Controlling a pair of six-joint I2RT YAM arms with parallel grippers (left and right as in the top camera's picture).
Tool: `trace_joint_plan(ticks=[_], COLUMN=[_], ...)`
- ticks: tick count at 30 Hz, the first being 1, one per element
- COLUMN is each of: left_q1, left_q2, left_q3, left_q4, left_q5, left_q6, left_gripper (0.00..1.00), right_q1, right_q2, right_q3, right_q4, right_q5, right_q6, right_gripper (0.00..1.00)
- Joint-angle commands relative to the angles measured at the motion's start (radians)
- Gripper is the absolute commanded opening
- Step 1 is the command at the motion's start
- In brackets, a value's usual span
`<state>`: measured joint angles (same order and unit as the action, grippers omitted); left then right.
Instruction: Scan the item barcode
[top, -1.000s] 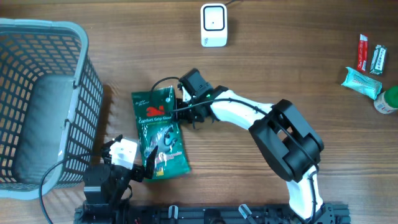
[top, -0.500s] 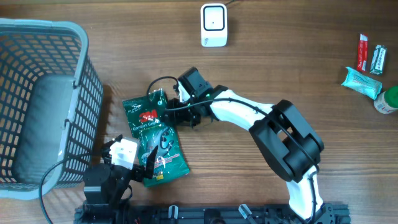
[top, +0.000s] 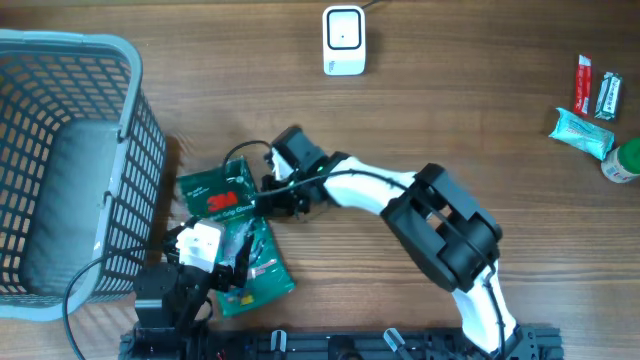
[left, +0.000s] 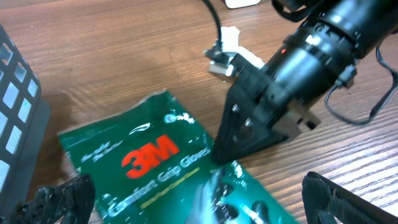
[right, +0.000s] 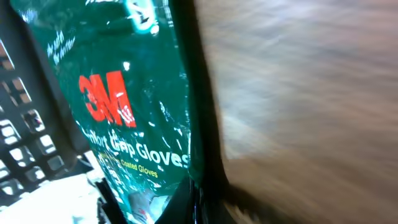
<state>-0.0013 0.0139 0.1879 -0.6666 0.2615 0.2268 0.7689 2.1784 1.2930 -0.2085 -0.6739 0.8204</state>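
Two claws meet at the soft glove packet (top: 225, 225), flat on the surface beside the basket (top: 120, 60). Left wrist: right claw (left: 227, 149) clenched on its edge away from the basket; left claw (left: 205, 202) released. Right wrist: slick, floppy film, likely best pinched at that edge.

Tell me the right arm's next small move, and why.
Probably lift the glove package clear of the table: the right gripper is shut on its edge, it lies logo up, and the scanner stands well away.
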Motion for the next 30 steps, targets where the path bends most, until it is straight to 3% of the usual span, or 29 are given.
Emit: trace_joint_plan(ticks=[1, 6, 12, 18, 21, 30], left_q1=[0.004, 0.004, 0.004, 0.004, 0.004, 0.004], left_q2=[-0.006, -0.006, -0.006, -0.006, -0.006, -0.006], left_q3=[-0.005, -0.005, -0.005, -0.005, -0.005, -0.005], left_q4=[0.002, 0.002, 0.002, 0.002, 0.002, 0.003], left_q5=[0.018, 0.018, 0.018, 0.018, 0.018, 0.018], left_q6=[-0.006, -0.006, -0.006, -0.006, -0.006, -0.006], left_gripper=[1.00, 1.00, 1.00, 1.00, 1.00, 1.00], right_q1=[-0.134, -0.250, -0.266, -0.266, -0.266, -0.266], right_q2=[-0.031, -0.243, -0.542, -0.642, -0.639, -0.637], right_q3=[-0.037, -0.037, -0.037, -0.037, -0.037, -0.037], right_q4=[-0.178, -0.447, -0.677, -0.862, -0.996, -1.171], right_q5=[0.108, 0.508, 1.022, 1.329, 1.450, 1.467], right_q6=[0.022, -0.037, -0.063, -0.109, -0.017, 0.153], right_gripper=[0.05, 0.05, 0.05, 0.05, 0.05, 0.05])
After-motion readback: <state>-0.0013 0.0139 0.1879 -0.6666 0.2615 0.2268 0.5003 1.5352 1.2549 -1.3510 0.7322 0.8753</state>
